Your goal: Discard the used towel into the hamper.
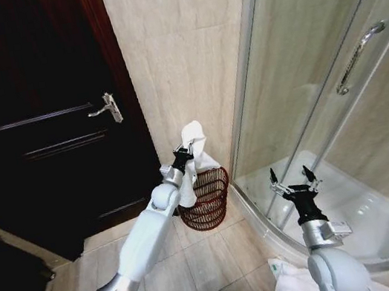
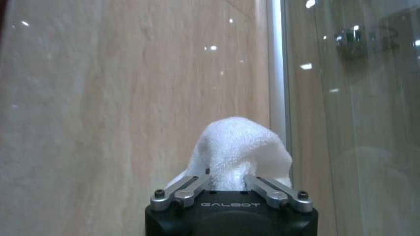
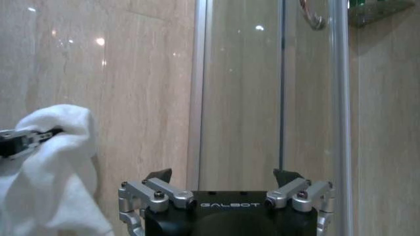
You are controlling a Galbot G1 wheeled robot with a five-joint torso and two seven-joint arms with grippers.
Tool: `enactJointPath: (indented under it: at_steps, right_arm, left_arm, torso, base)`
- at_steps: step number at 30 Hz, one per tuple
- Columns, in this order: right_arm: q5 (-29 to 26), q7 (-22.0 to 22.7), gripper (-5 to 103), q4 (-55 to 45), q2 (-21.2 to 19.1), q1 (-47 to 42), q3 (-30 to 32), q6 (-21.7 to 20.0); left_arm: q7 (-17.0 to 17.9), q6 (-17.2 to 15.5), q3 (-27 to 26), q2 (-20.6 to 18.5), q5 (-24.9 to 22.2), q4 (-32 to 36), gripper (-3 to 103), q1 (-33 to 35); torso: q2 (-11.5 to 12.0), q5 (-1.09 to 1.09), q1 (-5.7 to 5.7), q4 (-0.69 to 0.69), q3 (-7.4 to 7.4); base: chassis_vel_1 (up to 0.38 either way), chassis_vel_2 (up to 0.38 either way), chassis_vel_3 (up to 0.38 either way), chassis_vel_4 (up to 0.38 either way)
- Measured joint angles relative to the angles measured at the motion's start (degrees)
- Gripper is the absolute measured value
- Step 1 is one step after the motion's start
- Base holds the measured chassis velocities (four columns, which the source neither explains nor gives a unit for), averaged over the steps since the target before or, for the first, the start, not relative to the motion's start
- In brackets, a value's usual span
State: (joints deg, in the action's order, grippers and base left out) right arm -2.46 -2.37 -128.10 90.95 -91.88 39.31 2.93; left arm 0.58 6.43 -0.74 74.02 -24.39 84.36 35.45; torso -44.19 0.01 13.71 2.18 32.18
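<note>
A white towel (image 1: 196,145) hangs bunched from my left gripper (image 1: 188,149), which is shut on it just above the hamper (image 1: 205,199). The hamper is a small round dark reddish-brown open-weave basket standing on the floor against the beige wall. The towel's lower end reaches the hamper's rim. In the left wrist view the towel (image 2: 239,155) bulges up between the gripper's fingers (image 2: 187,189). My right gripper (image 1: 291,177) is held up at the right, open and empty, in front of the shower glass. The right wrist view shows that gripper (image 3: 223,176) and the towel (image 3: 56,172) off to the side.
A dark wooden door (image 1: 39,120) with a metal handle (image 1: 109,108) stands left of the hamper. A curved glass shower enclosure (image 1: 321,93) with a raised base fills the right. More white cloth (image 1: 290,283) lies on the tiled floor near my base.
</note>
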Motion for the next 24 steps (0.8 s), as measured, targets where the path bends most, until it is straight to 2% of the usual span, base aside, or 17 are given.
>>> enactJointPath:
  at_steps: [3,7,13,16,19,24]
  right_arm:
    - [0.0,0.0,100,0.3,-0.1,0.2,0.0,-0.1]
    - [-0.3,0.0,100,0.7,-0.4,0.3,0.3,-0.1]
    - [-0.5,0.0,100,1.0,-0.5,0.3,0.6,-0.1]
    - [-0.5,-0.1,100,1.2,-0.5,0.5,0.4,0.0]
    - [-0.5,-0.2,100,1.2,-0.4,0.5,0.3,0.1]
    - [-0.7,-0.1,100,1.2,-0.8,0.3,0.7,0.2]
  left_arm:
    - [0.1,0.2,0.9,1.0,-0.3,-2.6,7,-1.8]
    - [-0.4,2.0,1.8,3.2,0.7,-10.1,7,-5.4]
    - [-0.8,3.6,2.0,5.3,1.6,-16.5,7,-7.2]
    - [-1.1,5.4,2.1,7.4,2.6,-20.9,7,-8.7]
    - [-1.3,5.8,2.0,8.5,3.3,-22.8,7,-9.6]
    - [-1.6,5.5,2.2,10.3,5.5,-27.0,7,-10.8]
  torso:
    - [0.6,0.00,-0.25,0.00,-0.35]
    - [2.0,0.01,-0.85,0.01,-1.11]
    - [3.2,0.00,-1.40,0.00,-1.84]
    - [4.2,0.00,-1.78,0.01,-2.42]
    - [4.8,0.00,-2.05,-0.02,-2.80]
    - [5.6,0.00,-2.40,0.01,-3.19]
  base:
    - [0.000,0.000,0.000,0.000]
    - [0.000,0.000,0.000,0.000]
    - [0.000,0.000,0.000,0.000]
    - [0.000,0.000,0.000,0.000]
    - [0.000,0.000,0.000,0.000]
    - [0.000,0.000,0.000,0.000]
